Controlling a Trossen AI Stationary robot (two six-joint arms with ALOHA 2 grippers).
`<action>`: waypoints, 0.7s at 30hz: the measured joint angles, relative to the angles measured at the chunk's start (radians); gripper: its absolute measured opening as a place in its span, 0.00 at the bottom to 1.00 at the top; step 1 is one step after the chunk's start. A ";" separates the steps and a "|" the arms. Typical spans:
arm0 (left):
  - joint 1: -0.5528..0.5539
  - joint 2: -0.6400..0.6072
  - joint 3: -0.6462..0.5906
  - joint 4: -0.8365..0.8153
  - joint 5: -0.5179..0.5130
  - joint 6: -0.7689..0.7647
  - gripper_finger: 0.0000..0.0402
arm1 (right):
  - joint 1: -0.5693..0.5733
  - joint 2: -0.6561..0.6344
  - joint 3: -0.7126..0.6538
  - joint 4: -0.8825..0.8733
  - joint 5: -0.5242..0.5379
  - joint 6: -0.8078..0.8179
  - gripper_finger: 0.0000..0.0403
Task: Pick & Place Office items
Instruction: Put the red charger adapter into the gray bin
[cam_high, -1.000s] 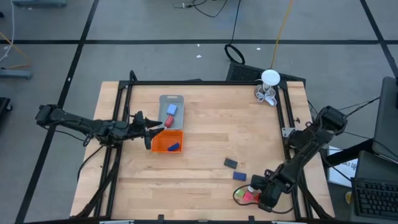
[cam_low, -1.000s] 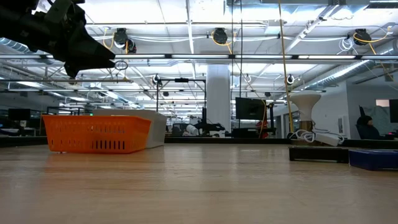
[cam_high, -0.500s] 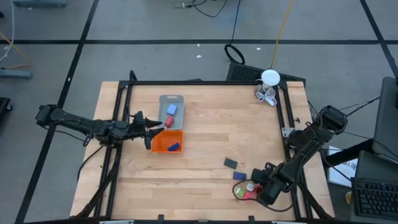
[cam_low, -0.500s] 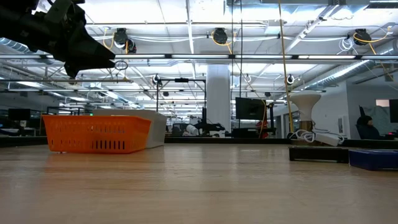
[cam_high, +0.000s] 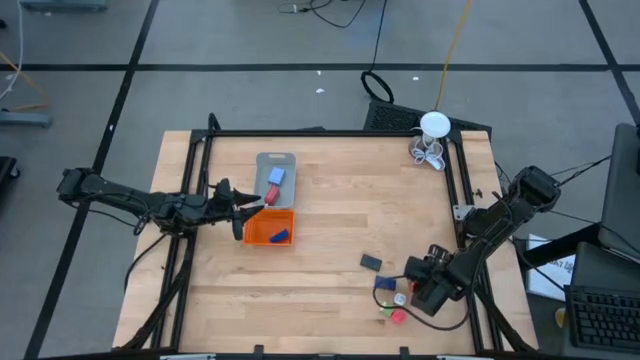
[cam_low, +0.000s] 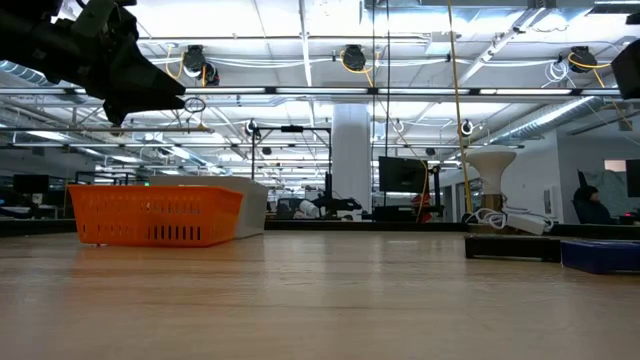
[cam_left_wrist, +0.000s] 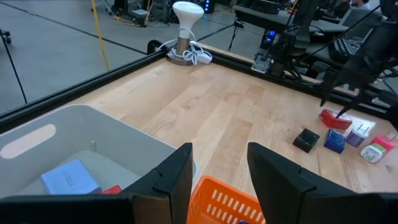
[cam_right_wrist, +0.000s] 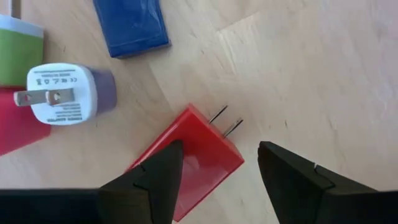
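Several office items lie near the table's near right corner: a red plug block (cam_right_wrist: 198, 163), a blue block (cam_right_wrist: 132, 25), a white plug (cam_right_wrist: 62, 94), and in the high view a black block (cam_high: 371, 263), a white piece (cam_high: 400, 298) and a pink piece (cam_high: 398, 316). My right gripper (cam_right_wrist: 221, 149) points down over the red plug block. It is open, with one finger over the block and the other off to its right. My left gripper (cam_left_wrist: 219, 155) hangs open and holds nothing, above the orange tray (cam_high: 270, 228) and the grey tray (cam_high: 276, 160). The grey tray holds a blue piece (cam_left_wrist: 68, 177).
A white round thing with wire loops (cam_high: 432, 140) stands at the far right corner. A black frame rail (cam_high: 462, 190) runs along the table's right edge beside my right arm. The bare wood (cam_high: 340, 200) between the trays and the loose items is free room.
My right gripper has gone from the near right corner toward the table's far edge and tipped to point more steeply down. It now stands over the cluster of loose items. The pink and green pieces that showed before still show.
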 joint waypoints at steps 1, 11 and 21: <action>0.000 0.000 0.000 0.000 0.000 0.000 0.39 | -0.001 0.000 0.000 0.016 0.013 -0.035 0.50; 0.000 0.000 0.000 0.000 0.000 0.000 0.39 | -0.015 -0.014 0.000 0.068 0.069 -0.154 0.51; 0.000 0.000 0.000 0.000 0.000 0.000 0.39 | -0.028 -0.112 -0.006 0.066 0.016 -0.097 0.67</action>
